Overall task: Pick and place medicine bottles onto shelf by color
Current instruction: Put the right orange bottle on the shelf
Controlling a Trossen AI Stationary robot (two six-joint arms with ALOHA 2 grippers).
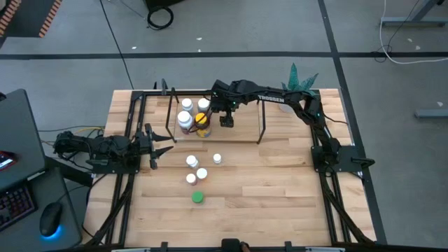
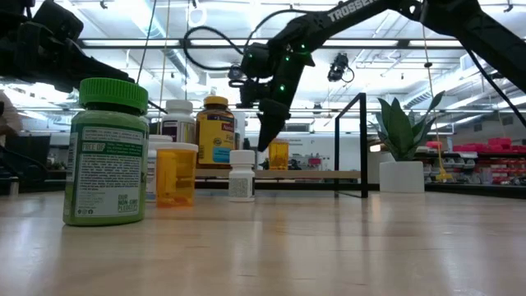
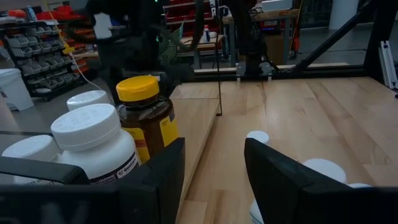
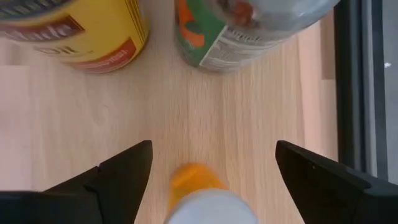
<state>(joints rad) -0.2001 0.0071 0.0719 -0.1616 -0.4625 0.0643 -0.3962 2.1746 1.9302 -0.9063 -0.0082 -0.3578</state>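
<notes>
The shelf [image 1: 241, 134], black rods over a light wood base, stands at the table's far middle. Several bottles stand on its left part: white-capped ones [image 1: 186, 105] and an amber, yellow-capped one [image 1: 203, 119]. My right gripper [image 4: 212, 149] hangs open over the shelf, pointing steeply down. Its fingers stand either side of a small orange bottle [image 4: 202, 196] with a white cap, which stands upright on the shelf base [image 4: 236, 112], and do not touch it. On the table lie several white bottles [image 1: 201, 173] and a green bottle [image 1: 198, 197]. My left gripper [image 1: 157, 147] waits open at the left edge.
A white pot with a green plant [image 2: 403, 168] stands at the table's far right, beside the shelf. Black arm rails [image 1: 126, 175] run along both table sides. In the low view the green bottle [image 2: 107, 156] and an orange one [image 2: 175, 173] stand near the front.
</notes>
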